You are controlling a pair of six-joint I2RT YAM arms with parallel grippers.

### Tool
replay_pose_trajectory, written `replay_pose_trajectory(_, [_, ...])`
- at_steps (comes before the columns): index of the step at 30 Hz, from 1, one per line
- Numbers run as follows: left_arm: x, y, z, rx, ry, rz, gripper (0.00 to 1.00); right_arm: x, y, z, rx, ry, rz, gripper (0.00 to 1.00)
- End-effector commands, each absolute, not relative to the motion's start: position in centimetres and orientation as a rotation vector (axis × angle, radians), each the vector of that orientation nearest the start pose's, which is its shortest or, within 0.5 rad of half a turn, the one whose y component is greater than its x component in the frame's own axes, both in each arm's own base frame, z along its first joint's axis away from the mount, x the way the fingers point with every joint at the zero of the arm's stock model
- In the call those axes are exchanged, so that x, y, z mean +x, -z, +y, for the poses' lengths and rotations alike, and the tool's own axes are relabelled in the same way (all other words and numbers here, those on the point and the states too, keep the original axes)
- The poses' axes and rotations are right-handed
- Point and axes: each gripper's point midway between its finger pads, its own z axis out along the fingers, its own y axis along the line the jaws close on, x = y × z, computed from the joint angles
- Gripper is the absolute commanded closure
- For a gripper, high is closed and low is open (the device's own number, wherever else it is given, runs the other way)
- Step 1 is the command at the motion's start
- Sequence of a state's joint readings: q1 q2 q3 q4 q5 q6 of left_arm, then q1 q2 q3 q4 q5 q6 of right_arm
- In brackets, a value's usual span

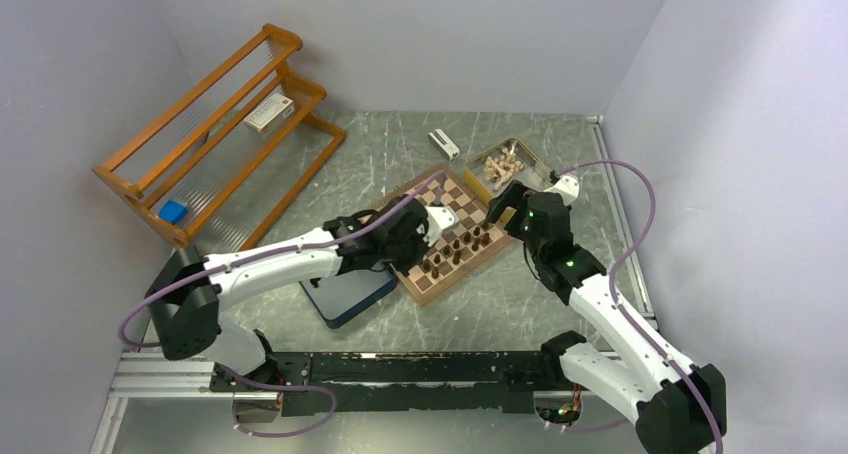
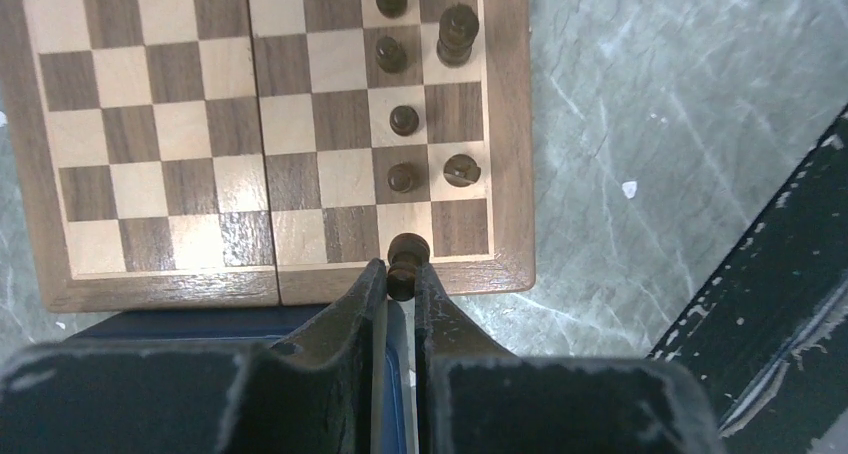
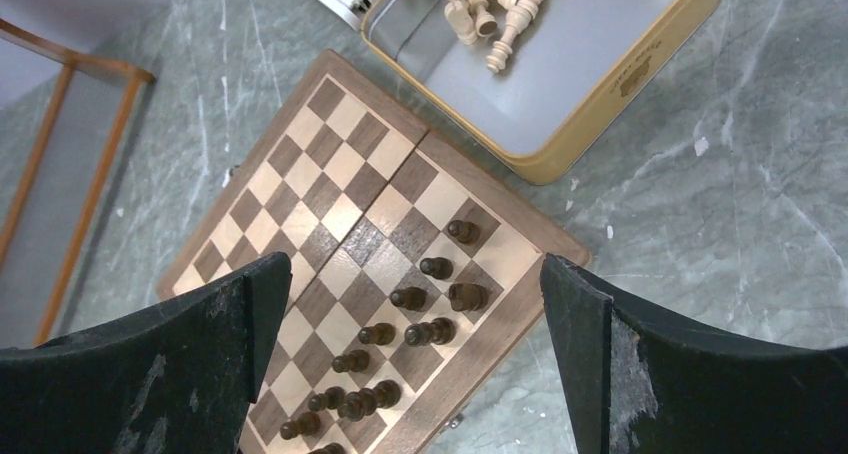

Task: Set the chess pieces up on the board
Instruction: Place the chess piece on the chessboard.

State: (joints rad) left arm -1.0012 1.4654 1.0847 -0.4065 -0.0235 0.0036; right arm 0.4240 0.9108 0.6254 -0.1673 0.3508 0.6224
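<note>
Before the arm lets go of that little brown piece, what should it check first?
1. Left gripper shut on the dark pawn: ok.
2. Square under it on the board free of other pieces: ok.
3. Pawn's base resting on the board: no.
4. Neighbouring pawn apart from the gripper: ok.
5. Right gripper open and empty above the board: ok.

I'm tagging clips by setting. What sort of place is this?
Probably a robotics test cell: plain grey walls around a marbled table, an aluminium mounting rail, staged props like the chessboard and orange rack.
</note>
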Motion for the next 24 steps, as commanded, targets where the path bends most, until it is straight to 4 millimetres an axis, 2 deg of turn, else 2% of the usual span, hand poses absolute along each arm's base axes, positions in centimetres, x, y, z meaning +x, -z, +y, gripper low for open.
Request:
replay_pose_trajectory(1, [21.7, -12.2, -32.1, 1.165, 0.294, 2.146, 0.95, 30.2, -18.4, 9.4, 0.462, -0.392, 1.928, 0.0])
replay_pose_trajectory(9, [21.4, -9.9, -32.2, 1.151, 0.262, 2.201, 0.95, 30.0, -18.9, 8.8, 0.471, -0.396, 1.908, 0.0])
replay_pose_trajectory(24, [20.8, -7.3, -32.8, 1.21, 0.264, 2.263, 0.95, 29.8, -19.3, 8.0, 0.482, -0.388, 1.876, 0.0])
